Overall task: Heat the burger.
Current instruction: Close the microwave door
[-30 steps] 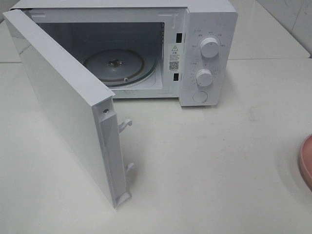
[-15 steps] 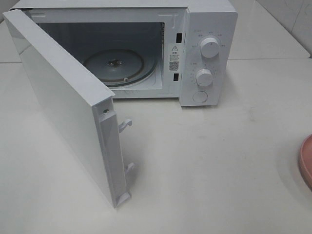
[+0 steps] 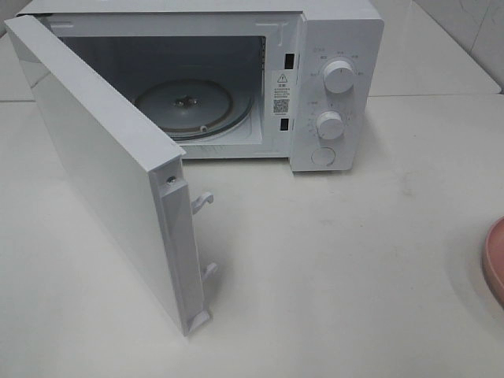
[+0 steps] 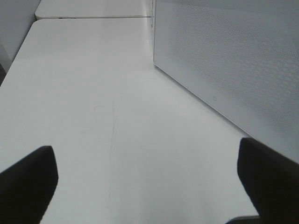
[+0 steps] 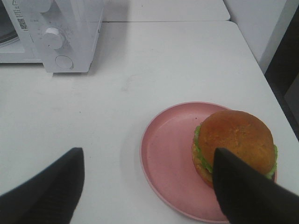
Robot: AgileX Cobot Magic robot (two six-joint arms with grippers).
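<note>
Burger (image 5: 233,142) on pink plate (image 5: 163,154) beside wide-open, empty right claw (image 5: 145,186)

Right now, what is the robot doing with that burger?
It wants to warm the burger, which sits on a pink plate. The right gripper hovers above it, open, not holding it yet. The microwave door is already wide open, with nothing on its glass tray. The left gripper is open beside the door, holding nothing.
</note>
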